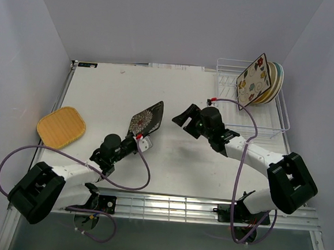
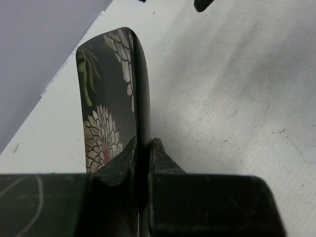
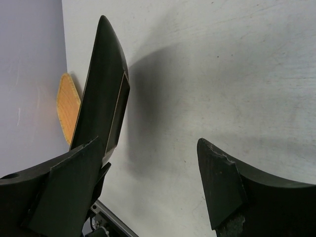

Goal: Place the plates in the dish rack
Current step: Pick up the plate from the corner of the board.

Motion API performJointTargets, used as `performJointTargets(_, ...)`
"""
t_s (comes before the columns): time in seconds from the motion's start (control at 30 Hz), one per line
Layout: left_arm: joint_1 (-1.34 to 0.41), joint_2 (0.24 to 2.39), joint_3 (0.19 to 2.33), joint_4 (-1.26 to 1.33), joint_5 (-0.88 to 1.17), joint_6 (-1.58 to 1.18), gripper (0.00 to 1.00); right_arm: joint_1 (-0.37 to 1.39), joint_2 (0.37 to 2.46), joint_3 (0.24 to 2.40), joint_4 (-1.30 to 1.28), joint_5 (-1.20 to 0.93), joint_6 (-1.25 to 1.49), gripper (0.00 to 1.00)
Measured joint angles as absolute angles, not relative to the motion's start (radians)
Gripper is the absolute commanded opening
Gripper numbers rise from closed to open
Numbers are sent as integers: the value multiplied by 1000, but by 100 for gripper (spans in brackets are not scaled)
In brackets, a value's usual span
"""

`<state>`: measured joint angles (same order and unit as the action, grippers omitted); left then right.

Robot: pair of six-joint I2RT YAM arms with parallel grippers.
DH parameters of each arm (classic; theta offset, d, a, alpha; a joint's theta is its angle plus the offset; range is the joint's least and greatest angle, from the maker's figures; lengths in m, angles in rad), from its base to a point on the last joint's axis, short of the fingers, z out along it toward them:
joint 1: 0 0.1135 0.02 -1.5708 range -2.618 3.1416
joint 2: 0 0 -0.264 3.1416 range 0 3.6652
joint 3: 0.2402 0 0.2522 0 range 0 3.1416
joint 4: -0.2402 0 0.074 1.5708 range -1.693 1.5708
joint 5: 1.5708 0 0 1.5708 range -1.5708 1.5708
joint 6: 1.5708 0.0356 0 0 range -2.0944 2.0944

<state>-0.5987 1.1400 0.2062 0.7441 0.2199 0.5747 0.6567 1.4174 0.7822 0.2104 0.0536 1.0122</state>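
**Black floral plate gripped, several plates racked**

From above, we see the left gripper (image 1: 137, 138) clenched on the black floral plate (image 1: 146, 119), and the flowered cream plate (image 1: 254, 80) in the dish rack (image 1: 281, 119). Left wrist: its fingers (image 2: 123, 157) pinch the plate's rim. Right wrist: the right gripper (image 3: 153, 84) is released, holding nothing.

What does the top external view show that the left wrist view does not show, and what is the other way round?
Only the top external view: the dish rack with the flowered cream plate standing in it, and the orange-yellow plate lying flat at the table's left side. Only the left wrist view: close up, the left pincer clamped on the rim of the black floral plate, and the petals of its white flower. Both: that plate held on edge by the left pincer, and the white table.
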Motion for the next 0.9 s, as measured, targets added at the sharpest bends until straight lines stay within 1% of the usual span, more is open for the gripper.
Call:
performJointTargets(0.13, -599, 1127, 153, 828, 259, 614, 0, 657, 1451, 791, 243, 3, 1023, 79)
performJointTargets(0.33, -600, 1127, 127, 883, 304, 649, 0, 657, 1469, 797, 276, -15, 1041, 79)
performJointTargets(0.9, -651, 1187, 121, 913, 323, 724, 0, 666, 1469, 797, 326, -36, 1040, 78)
